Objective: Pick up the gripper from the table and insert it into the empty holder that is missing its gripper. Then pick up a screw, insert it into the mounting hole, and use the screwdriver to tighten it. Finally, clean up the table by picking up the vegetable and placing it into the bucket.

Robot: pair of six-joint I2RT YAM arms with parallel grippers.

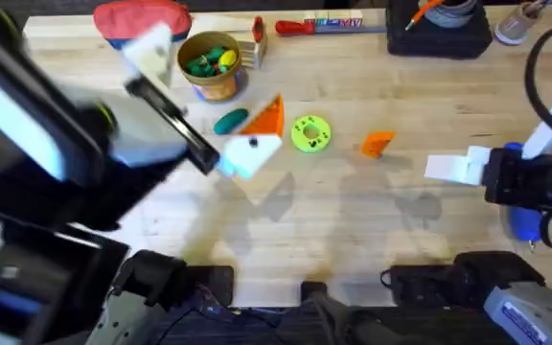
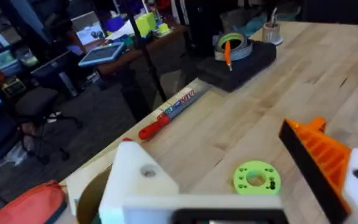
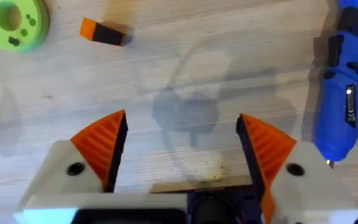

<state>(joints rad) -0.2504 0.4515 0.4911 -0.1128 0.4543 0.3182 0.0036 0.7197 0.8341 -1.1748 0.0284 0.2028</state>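
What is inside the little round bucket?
Inside the bucket, small green toy pieces and a yellow one lie on top. Anything beneath them is covered, so it cannot be seen.

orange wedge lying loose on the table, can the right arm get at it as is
Probably yes: the right gripper is open, and the orange wedge lies on bare table just ahead of it with nothing between. The green ring and blue screwdriver sit off to the sides.

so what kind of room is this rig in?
Looks like a robotics lab or workshop: a wooden workbench, office chairs and cluttered desks behind it, and hand tools such as a red-handled saw lying out.
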